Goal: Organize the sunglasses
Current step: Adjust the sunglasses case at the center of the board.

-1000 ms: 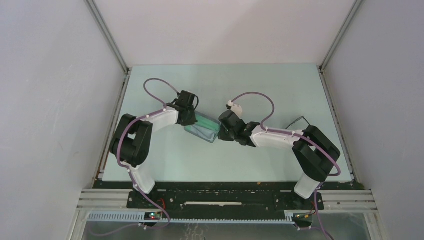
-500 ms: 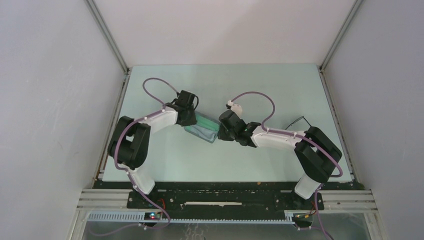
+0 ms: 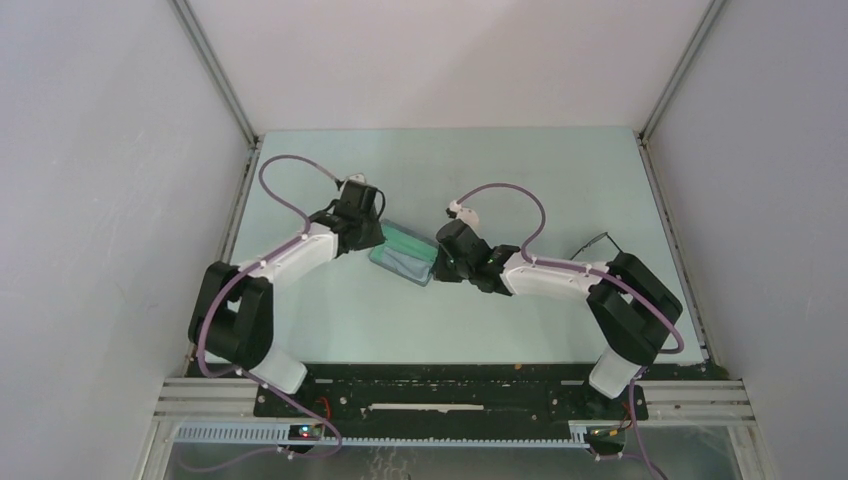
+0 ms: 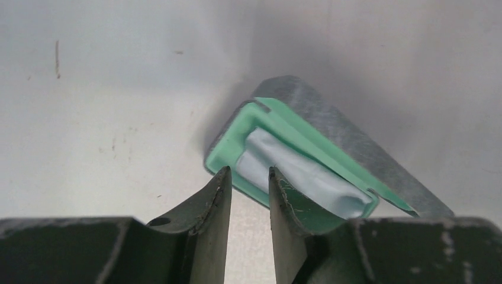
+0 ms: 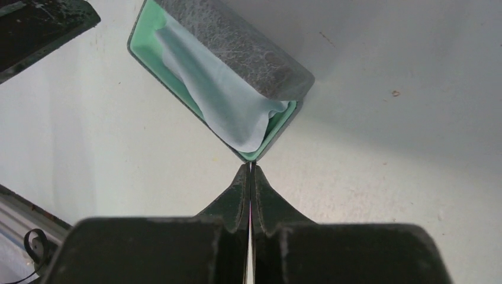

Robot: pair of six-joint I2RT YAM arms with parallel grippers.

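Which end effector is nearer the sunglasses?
Right. The right end effector is between the case and the sunglasses; the left end effector is on the case's far side, farther away.

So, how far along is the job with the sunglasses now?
Done: the cloth lies in the open case. In hand: nothing; the left gripper stands open at one end, the right gripper shut at the other. Left: the sunglasses seemingly lie on the table, outside the case.

Sunglasses (image 3: pixel 597 240) are showing only as a thin dark line by the right arm (image 3: pixel 555 275), too small to read. Cloth (image 5: pixel 219 100) is covering the inside of the case (image 5: pixel 237 47), which is running off the right wrist view's top edge.
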